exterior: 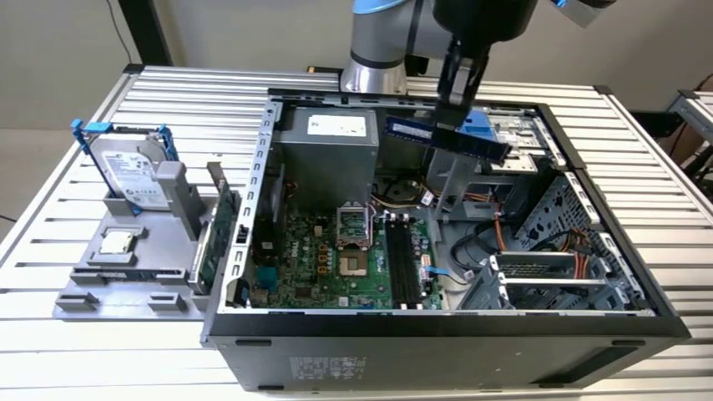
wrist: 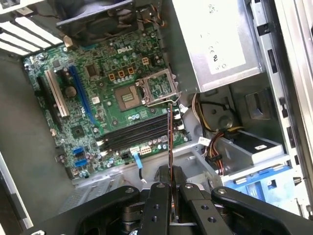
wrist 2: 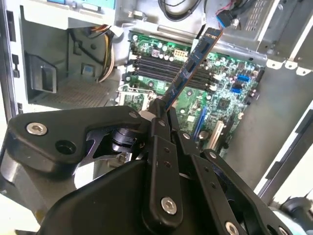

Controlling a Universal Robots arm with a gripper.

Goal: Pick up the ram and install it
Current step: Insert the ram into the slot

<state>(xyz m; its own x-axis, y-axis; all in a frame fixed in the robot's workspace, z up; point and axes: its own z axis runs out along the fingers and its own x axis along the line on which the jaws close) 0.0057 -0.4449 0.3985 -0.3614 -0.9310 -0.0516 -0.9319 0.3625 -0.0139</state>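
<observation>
My gripper (exterior: 448, 124) hangs over the back half of the open computer case (exterior: 446, 322), shut on the ram (exterior: 446, 137). The ram is a thin blue stick with dark chips, held tilted in the air above the drive bay. In the second wrist view the ram (wrist 2: 191, 67) sticks out slantwise from the gripper (wrist 2: 164, 106) over the motherboard. Edge-on in the first wrist view, the ram (wrist: 169, 134) runs from the gripper (wrist: 170, 172) toward the black memory slots (wrist: 131, 135). These slots (exterior: 403, 263) lie well below the stick, with nothing in them.
A grey power supply (exterior: 326, 154) fills the case's back corner. Left of the case, a grey holder (exterior: 123, 280) carries a silver hard drive in a blue frame (exterior: 128, 171), a green expansion card (exterior: 217, 227) and a small chip (exterior: 117, 243). Cables (exterior: 502, 242) cross the drive bays.
</observation>
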